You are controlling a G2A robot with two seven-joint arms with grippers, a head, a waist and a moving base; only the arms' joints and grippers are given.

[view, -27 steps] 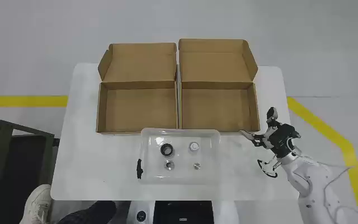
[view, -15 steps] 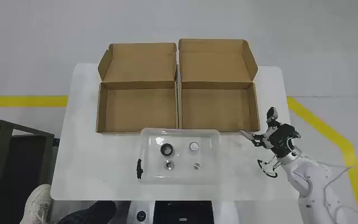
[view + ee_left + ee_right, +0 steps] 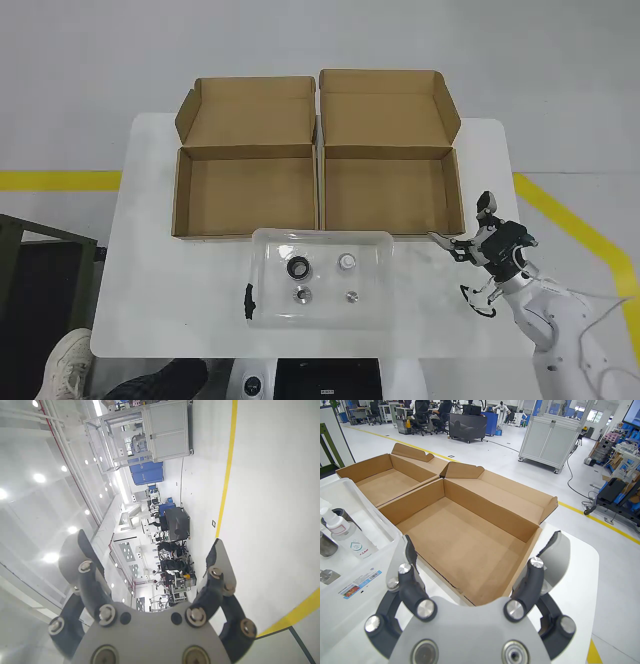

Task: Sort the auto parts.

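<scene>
A clear plastic bin (image 3: pixel 320 234) at the table's front middle holds a black ring (image 3: pixel 298 269), a small white bottle (image 3: pixel 347 261) and two metal parts (image 3: pixel 302 294) (image 3: pixel 352 296). A black piece (image 3: pixel 248 300) sits at the bin's left edge. Behind the bin stand two open cardboard boxes, the left box (image 3: pixel 245 195) and the right box (image 3: pixel 385 195). My right gripper (image 3: pixel 463 222) hangs open with nothing in it by the right box's near corner, right of the bin. In the right wrist view the bottle (image 3: pixel 352 540) stands upright in the bin (image 3: pixel 382 525). My left gripper (image 3: pixel 148 537) is open, nothing between its fingers, aimed at the room.
Both boxes' lids are folded back toward the table's far edge. Bare white table (image 3: pixel 150 250) lies left of the bin and around my right arm at the front right. A yellow floor line (image 3: pixel 60 180) runs past the table.
</scene>
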